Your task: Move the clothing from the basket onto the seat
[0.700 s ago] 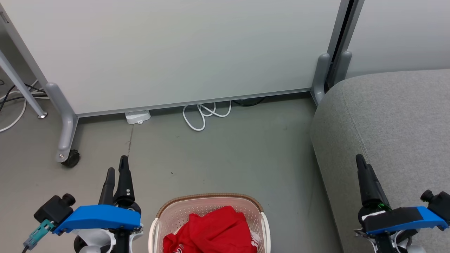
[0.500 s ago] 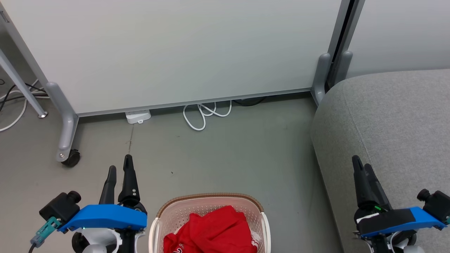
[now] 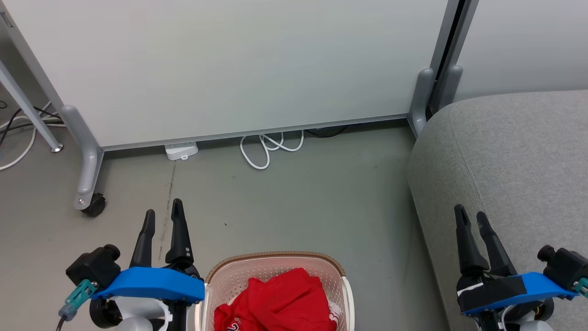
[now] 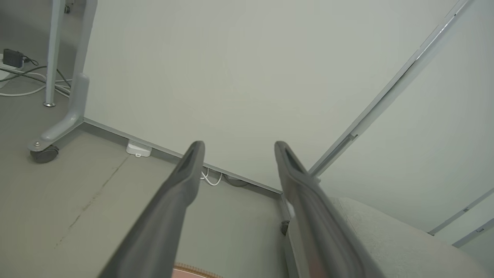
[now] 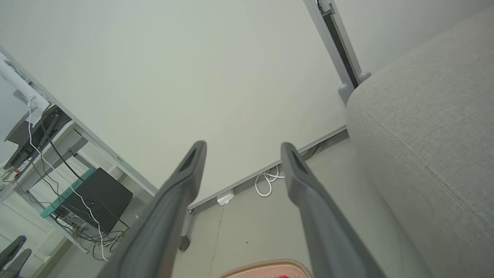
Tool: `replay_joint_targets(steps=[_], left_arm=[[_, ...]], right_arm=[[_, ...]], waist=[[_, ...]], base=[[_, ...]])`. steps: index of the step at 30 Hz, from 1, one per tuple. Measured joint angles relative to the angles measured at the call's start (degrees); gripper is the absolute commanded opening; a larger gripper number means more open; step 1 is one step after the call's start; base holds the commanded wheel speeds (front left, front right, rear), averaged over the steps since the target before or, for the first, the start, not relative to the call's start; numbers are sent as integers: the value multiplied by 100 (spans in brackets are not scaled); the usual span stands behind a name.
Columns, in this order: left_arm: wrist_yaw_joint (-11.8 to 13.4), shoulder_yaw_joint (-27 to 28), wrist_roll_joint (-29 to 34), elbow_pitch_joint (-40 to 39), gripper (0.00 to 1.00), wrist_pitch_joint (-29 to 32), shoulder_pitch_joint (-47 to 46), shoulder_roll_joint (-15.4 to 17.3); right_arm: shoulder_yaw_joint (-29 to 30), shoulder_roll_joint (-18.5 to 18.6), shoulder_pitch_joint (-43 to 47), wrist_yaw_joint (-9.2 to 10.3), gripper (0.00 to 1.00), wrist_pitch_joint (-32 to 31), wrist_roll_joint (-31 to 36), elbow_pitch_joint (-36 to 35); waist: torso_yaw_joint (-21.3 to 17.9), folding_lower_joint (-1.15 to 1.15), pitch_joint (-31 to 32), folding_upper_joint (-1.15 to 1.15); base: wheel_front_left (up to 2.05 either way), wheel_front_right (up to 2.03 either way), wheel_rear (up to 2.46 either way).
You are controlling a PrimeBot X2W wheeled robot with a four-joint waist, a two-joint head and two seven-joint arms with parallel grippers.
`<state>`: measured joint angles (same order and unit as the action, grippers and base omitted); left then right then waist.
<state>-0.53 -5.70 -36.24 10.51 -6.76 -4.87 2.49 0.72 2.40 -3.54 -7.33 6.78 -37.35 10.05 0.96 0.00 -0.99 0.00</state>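
The red clothing point(image 3: 280, 299) lies heaped in the basket point(image 3: 275, 256) on the floor point(image 3: 298, 197), apart from the grey seat point(image 3: 514, 161). The left gripper point(image 3: 163, 208) is beside the basket and the right gripper point(image 3: 469, 211) by the seat, both parted and empty. A shallow pinch could let the thin fabric slip, and a trailing garment could snag and drag the basket.

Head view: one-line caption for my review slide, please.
Open left gripper beside the basket of red clothing on the floor; open right gripper by the grey seat.
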Motion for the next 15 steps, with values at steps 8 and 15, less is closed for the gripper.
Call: replay_joint_targets(steps=[8,15], left_arm=[[0,-60,525,10,100,-127,0,4],[0,-101,964,11,100,-233,2,9]], right_arm=[[-20,2,17,-5,100,125,495,-1],[-27,5,31,-5,100,224,935,-4]], waist=[[13,0,0,0],[26,0,-15,0]], base=[[0,0,0],[0,0,0]])
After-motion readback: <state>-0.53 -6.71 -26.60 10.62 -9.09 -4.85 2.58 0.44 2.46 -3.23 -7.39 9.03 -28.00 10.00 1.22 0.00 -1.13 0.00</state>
